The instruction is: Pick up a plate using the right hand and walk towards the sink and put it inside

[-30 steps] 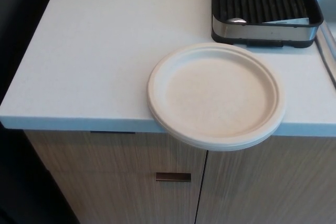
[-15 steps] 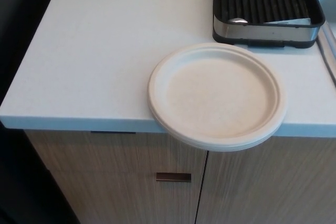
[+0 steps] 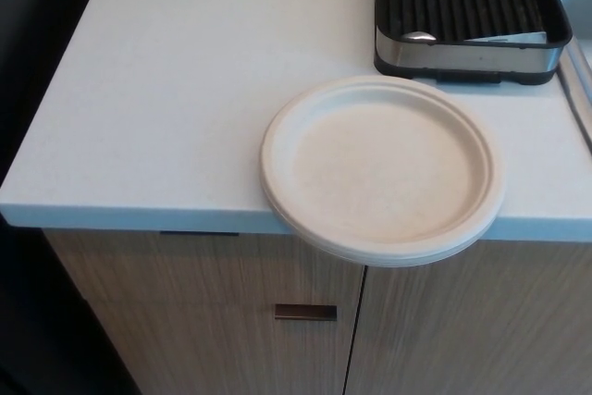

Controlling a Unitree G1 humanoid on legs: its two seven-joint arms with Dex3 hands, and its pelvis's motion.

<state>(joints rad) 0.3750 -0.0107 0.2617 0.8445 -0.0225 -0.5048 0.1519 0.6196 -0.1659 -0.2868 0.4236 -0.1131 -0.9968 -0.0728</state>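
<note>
A stack of cream paper plates (image 3: 383, 169) lies on the white countertop (image 3: 176, 99), its near rim hanging over the counter's front edge. The metal edge of the sink (image 3: 575, 34) shows at the far right, only a sliver of it in view. Neither of my hands appears in the head view.
A black dish rack (image 3: 467, 11) with a steel front stands just behind the plates, between them and the sink. Below the counter are wooden cabinet doors with a dark handle (image 3: 305, 312). Dark space lies off the counter's left side.
</note>
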